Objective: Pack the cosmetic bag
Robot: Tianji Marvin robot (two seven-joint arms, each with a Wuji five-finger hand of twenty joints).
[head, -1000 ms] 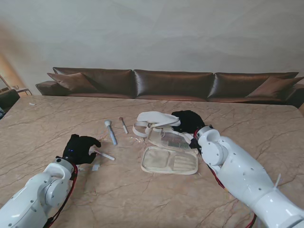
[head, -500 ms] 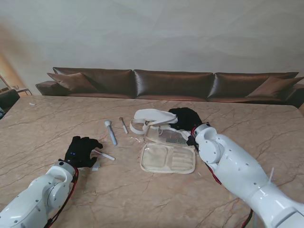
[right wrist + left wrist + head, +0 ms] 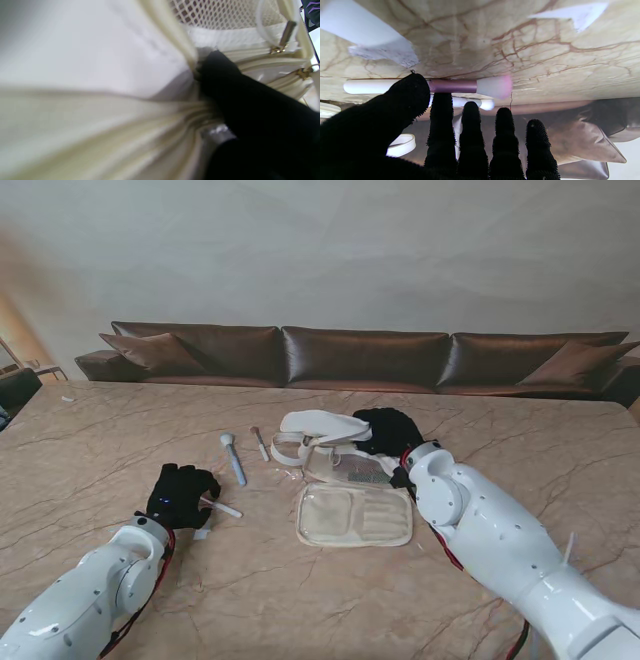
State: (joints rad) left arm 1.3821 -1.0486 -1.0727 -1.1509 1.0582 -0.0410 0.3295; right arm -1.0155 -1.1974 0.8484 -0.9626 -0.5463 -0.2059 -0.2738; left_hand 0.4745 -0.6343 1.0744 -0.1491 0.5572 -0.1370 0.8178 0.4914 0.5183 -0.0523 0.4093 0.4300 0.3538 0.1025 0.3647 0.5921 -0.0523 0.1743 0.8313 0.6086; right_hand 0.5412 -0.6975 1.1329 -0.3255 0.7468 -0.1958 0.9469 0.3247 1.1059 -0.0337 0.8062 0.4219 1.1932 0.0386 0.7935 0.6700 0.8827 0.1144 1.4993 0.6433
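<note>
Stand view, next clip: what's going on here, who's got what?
A two-armed robot is packing a cream cosmetics bag that lies open on the marble table. The right hand is at the bag's far side, its fingers pressed into the fabric by the zipper; a firm grip cannot be confirmed. The left hand is on a pink-tipped brush lying on the table, not lifted. A blue-grey brush and a small thin brush lie untouched beyond it.
</note>
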